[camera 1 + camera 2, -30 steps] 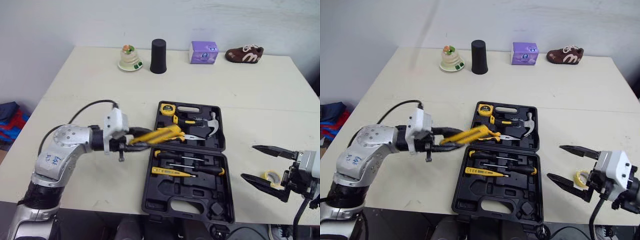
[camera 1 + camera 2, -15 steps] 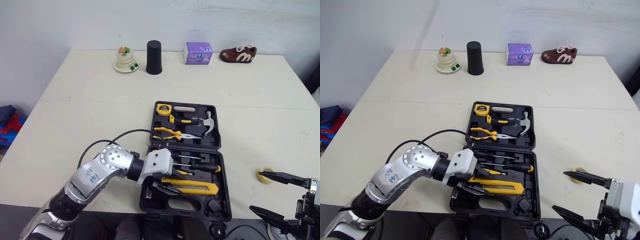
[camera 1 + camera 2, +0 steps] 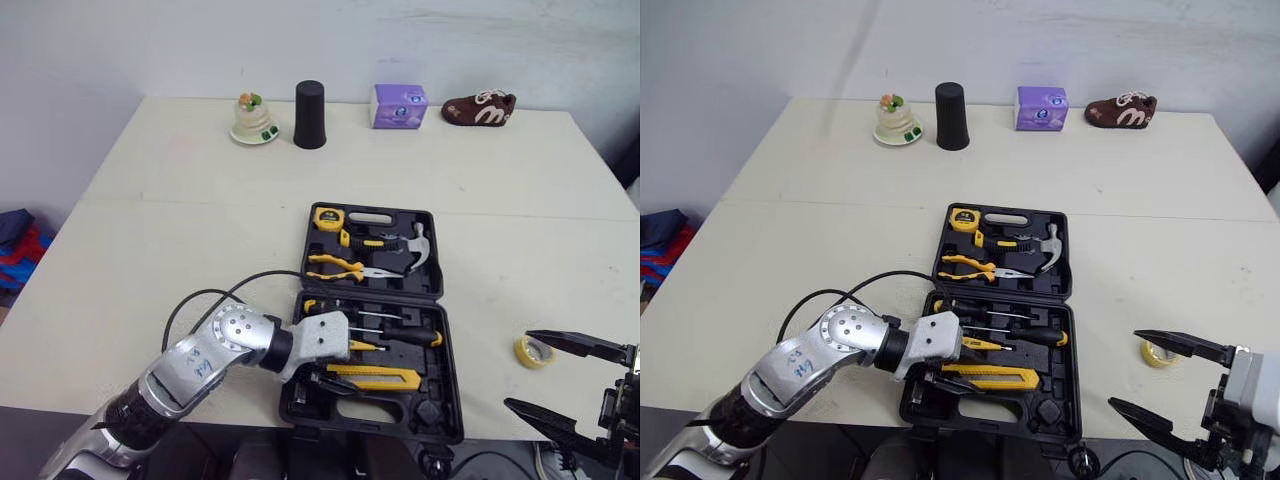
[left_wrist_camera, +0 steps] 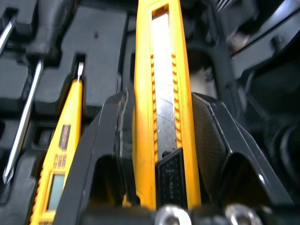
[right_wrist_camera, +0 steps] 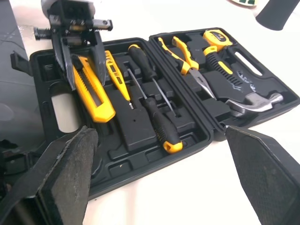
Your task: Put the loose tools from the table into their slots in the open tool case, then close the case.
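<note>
The utility knife [image 3: 378,377] is being clamped by the left gripper [image 4: 161,101] over the tool case's [image 3: 350,407] 6 o'clock half. The right gripper [image 3: 520,370] is being held spread at the case's 4 o'clock, near a tape roll [image 3: 531,350].

In row: ornament [image 3: 252,118], black cup [image 3: 310,114], purple box [image 3: 399,105], brown shoe [image 3: 483,107]

Light is even, diffuse and bright in both head views, apparently from overhead. Table [image 3: 180,190] evenly lit, no hot spots. Black cup [image 3: 309,115], upper centre, throws only a short soft shadow at its base. Tool case [image 3: 440,385] interior reads dark, with the recesses at lower centre nearly black. Small glint on hammer [image 3: 424,240] head. Left wrist view is dim toward the edges, with pale glare along utility knife [image 4: 164,93] blade at centre frame. In the right wrist view the table is washed near white along the bottom.
</note>
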